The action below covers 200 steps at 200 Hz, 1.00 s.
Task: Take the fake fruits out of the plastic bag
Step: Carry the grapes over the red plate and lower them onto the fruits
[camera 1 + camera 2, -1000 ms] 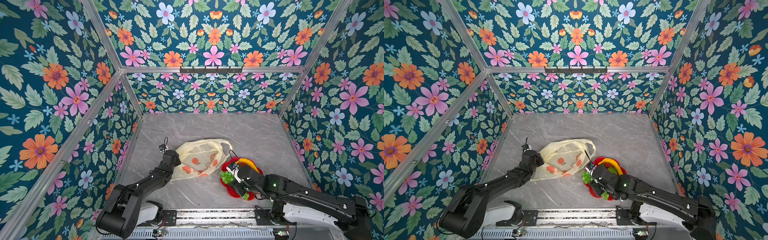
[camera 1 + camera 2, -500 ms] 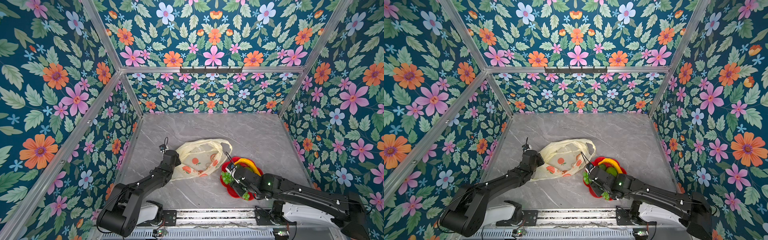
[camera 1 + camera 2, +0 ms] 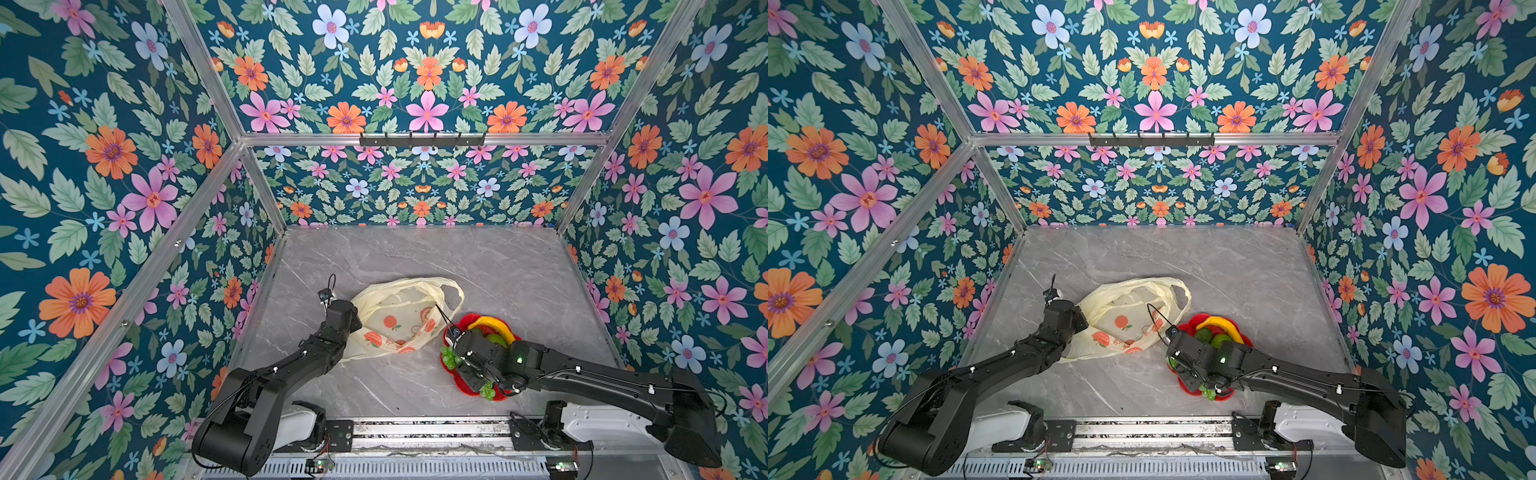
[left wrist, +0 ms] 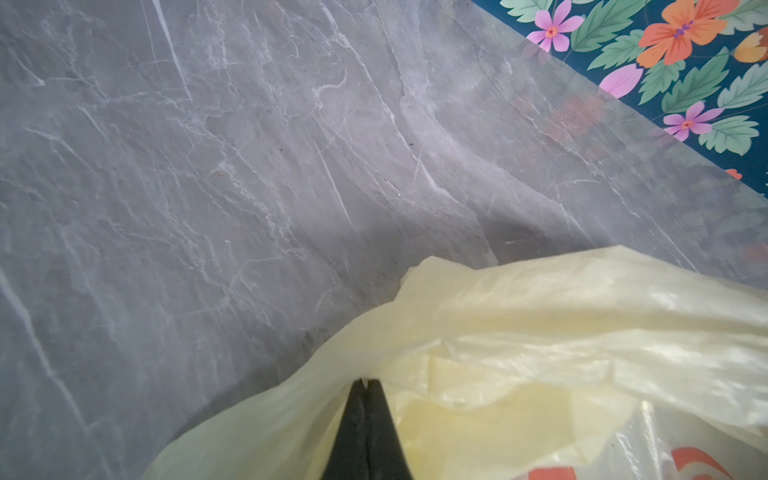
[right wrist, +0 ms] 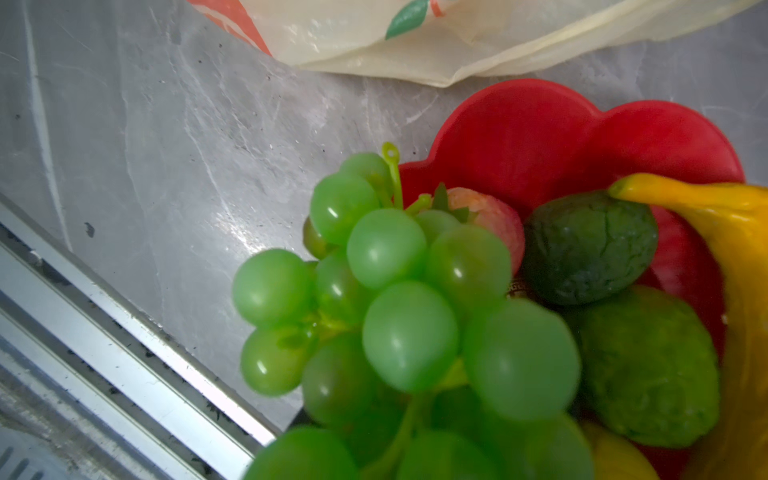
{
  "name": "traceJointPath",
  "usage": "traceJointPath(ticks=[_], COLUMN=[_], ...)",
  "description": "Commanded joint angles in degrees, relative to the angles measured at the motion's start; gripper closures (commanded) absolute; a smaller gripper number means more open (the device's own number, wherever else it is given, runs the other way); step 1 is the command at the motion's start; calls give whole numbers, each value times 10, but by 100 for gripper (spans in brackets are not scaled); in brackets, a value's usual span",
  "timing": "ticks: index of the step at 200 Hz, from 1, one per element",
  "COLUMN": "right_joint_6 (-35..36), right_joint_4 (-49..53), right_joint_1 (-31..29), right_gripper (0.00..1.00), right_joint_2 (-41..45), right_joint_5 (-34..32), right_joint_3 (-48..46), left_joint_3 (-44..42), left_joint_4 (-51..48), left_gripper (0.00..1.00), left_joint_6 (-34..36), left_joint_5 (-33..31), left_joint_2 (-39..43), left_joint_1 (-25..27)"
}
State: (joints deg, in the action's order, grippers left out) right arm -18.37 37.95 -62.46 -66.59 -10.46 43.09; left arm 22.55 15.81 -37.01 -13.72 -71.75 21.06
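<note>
Lower right, placing step: green plastic grape bunch (image 3: 448, 357) over red flower-shaped plate (image 5: 540, 137); right fingers unreadable, left fingers (image 4: 353, 428) clamped pale-yellow plastic bag (image 3: 399, 307); release check needed.

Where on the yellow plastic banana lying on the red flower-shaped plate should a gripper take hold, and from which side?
The yellow plastic banana is probably best pinched across its middle, coming down from above: it lies curved beside the green fruits at the far edge of the red flower-shaped plate, its back exposed, its ends tapering.

bag (image 3: 397, 309): thin crinkly plastic | grapes (image 5: 409, 332): glossy, smooth | avocado (image 5: 586, 245): rough, matt | tabletop (image 3: 415, 257): polished marble-look
</note>
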Motion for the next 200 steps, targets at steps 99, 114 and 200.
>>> traceJointPath(ticks=[99,114,200], right_joint_6=[-18,-20,-29], right_joint_4=[23,25,68], right_joint_1=[3,3,4], right_gripper=[42,40,28], right_joint_2=[-69,-72,-46], right_joint_5=[-17,-8,13], right_joint_3=[28,29,54], left_joint_3=[5,5,6], left_joint_4=[2,2,1], left_gripper=[100,100,100], left_joint_6=[9,9,10], left_joint_5=[-6,-6,-4], left_joint_2=[-8,-8,-8], left_joint_1=[-2,-3,-4])
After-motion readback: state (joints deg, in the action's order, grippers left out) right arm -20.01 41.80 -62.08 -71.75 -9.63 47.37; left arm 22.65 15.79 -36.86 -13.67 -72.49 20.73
